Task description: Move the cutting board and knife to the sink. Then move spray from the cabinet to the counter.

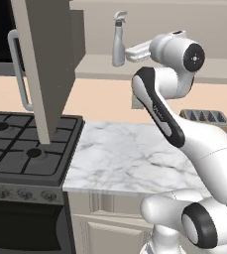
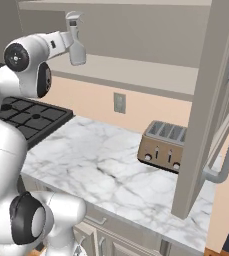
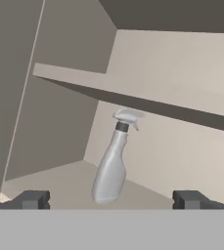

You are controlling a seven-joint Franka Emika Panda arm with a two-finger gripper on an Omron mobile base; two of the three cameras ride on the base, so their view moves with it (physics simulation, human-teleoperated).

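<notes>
Spray [image 3: 111, 168] upright on shelf edge, hand [image 3: 111, 199] open

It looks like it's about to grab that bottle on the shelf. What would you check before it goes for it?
1. Cabinet door swung open: ok.
2. Spray bottle standing upright on the shelf: ok.
3. Gripper open, fingertips wide apart: ok.
4. Bottle lined up between the fingertips: ok in the hand view.
5. Gripper far enough in to close on the bottle: cannot tell.
6. Free marble counter for setting it down: ok.
</notes>
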